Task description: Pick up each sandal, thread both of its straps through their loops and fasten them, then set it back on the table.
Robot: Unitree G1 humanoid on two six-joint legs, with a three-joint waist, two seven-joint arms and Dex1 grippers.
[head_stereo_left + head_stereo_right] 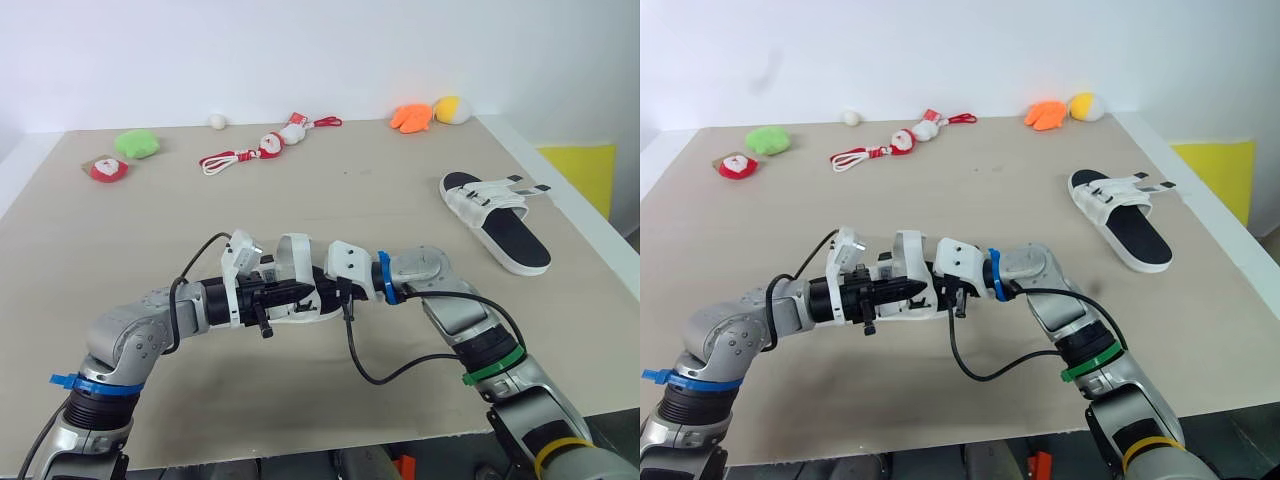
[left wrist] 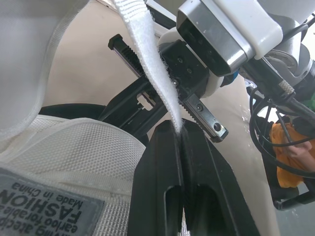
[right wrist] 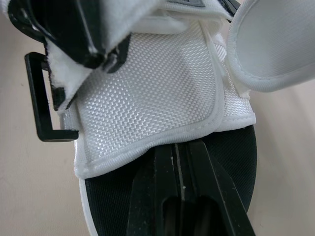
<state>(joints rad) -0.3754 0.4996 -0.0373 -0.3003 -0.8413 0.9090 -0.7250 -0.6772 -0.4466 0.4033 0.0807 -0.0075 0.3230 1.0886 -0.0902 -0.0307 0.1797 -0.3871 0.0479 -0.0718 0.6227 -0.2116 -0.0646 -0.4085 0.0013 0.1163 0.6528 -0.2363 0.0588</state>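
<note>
Close to the front edge of the table (image 1: pixel 120 240), about midway along it: near sandal (image 3: pixel 157 88), caught between both grippers. Left gripper (image 2: pixel 180 129) pressed together on a white strap (image 2: pixel 147 54), pinching its free end and drawing it up off the mesh upper. Right gripper (image 3: pixel 178 147) pressed together too, tips at the hemmed rim of the upper where it meets the black footbed, seemingly nipping that rim to steady the shoe. Near those tips, off one side of the upper, a black loop (image 3: pixel 32 98), its opening bare.

Judged from this: early in the task, first sandal in hand, one strap gripped but not yet through its loop, another strap arching loose above the footbed, no fastening done. Left to do here: feeding both straps through, pressing them down, setting the shoe back.

Farther off, near the right edge toward the far right corner and well apart from both grippers: far sandal (image 1: pixel 495 215), flat on its sole, strap ends poking out sideways, apparently unfastened and untouched, so a whole second round to come.

Along the far edge, small soft toys: a green one (image 1: pixel 138 143) near the far left corner, a red and white cord (image 1: pixel 245 153) toward the middle, an orange one (image 1: pixel 411 117) and a yellow one (image 1: pixel 452 109) touching near the far right corner
</note>
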